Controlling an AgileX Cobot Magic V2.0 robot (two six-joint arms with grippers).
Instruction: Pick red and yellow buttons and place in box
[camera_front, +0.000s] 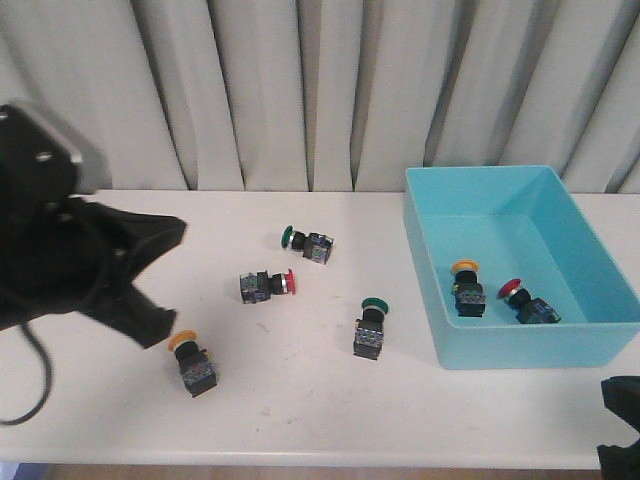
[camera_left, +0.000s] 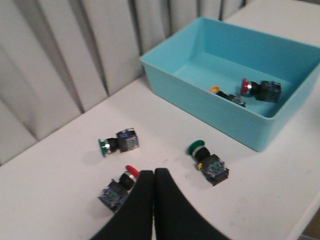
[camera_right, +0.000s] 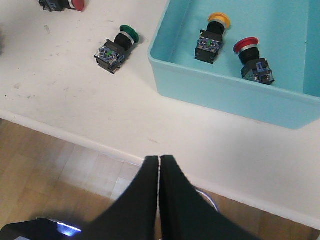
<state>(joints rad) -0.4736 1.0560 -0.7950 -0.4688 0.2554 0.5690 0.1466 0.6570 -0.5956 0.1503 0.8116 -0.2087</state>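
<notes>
**White table, 4 buttons out, 2 in box**

White table (camera_front: 300, 400) before grey curtains (camera_front: 300, 90). Turquoise box (camera_front: 520, 352) at right, holding 1 yellow button (camera_front: 467, 288) and 1 red button (camera_front: 527, 303), near each other, apart. On table: red button 2 (camera_front: 266, 285) lying on side at centre; yellow button 2 (camera_front: 190, 362) toward front left; green button (camera_front: 307, 242) behind red button 2; green button 2 (camera_front: 371, 329) near box's left wall. Left gripper (camera_left: 153, 175) clenched, empty, just beside red button 2 in wrist view. Right gripper (camera_right: 159, 161) clenched, empty, over table's front edge, well short of box.
</notes>
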